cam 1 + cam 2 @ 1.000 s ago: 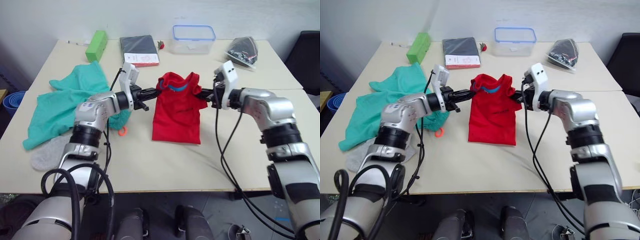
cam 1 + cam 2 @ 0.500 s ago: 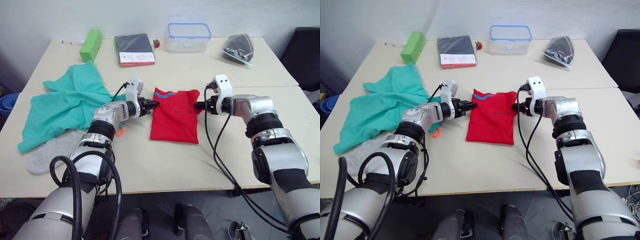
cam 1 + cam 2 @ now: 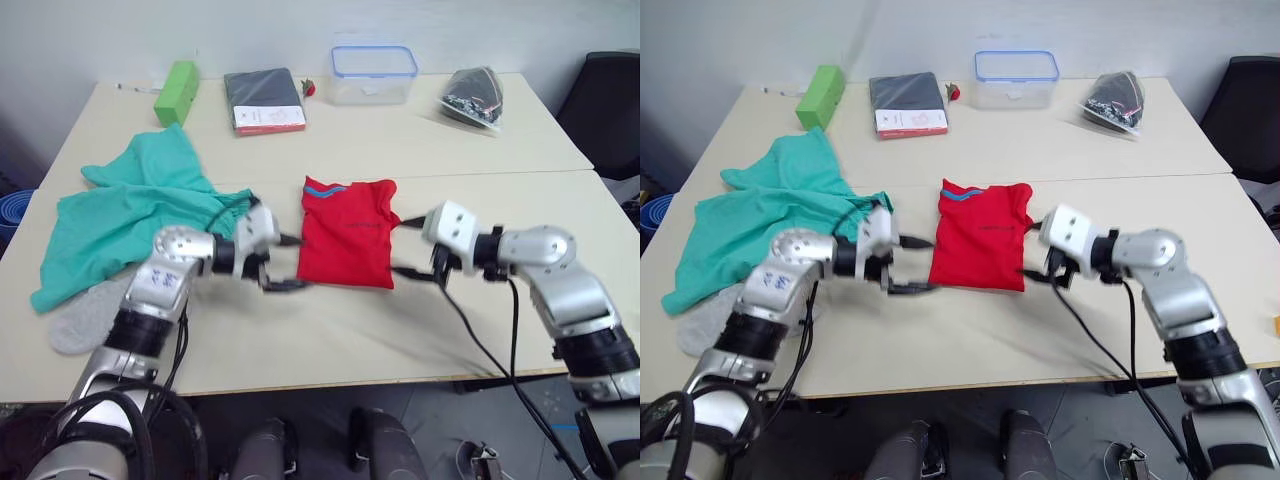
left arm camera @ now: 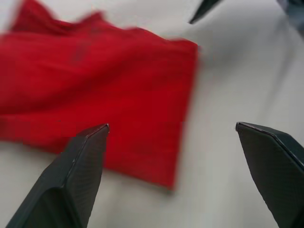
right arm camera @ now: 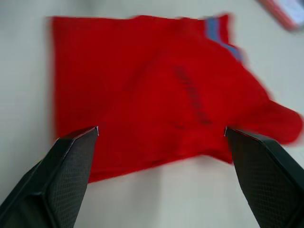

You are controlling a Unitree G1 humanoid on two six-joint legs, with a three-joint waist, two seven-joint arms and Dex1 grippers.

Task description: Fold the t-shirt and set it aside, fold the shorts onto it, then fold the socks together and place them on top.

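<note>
The left hand (image 3: 283, 264) and right hand (image 3: 408, 248) are seen spread and empty, flanking the lower corners of the t-shirt (image 3: 345, 232), which lies folded mid-worktop (image 3: 330, 340). Another fold or setting aside seems due next. Further left, the shorts (image 3: 130, 210) and socks (image 3: 85, 315) await.

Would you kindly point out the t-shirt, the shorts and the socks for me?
t-shirt (image 3: 346, 242): left eye view, middle of the folded red cloth.
shorts (image 3: 130, 205): left eye view, middle of the teal-green fabric.
socks (image 3: 85, 315): left eye view, grey knit below the shorts.
</note>
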